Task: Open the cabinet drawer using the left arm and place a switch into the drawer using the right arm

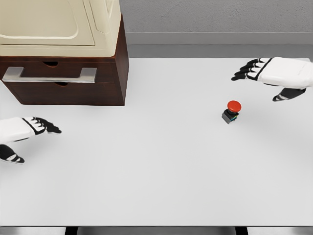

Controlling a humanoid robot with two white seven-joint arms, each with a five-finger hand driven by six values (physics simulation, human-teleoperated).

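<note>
Left hand [22,131]: released, empty, just below drawer [49,74], shut, ready for its handle. Right hand [276,73]: released, empty; switch [231,112] on table [156,171], just below-left, within reach.

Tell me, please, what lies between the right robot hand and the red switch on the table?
Nothing. In the head view, only bare white table shows between the open right robot hand and the switch, which sits below and left of it.
</note>
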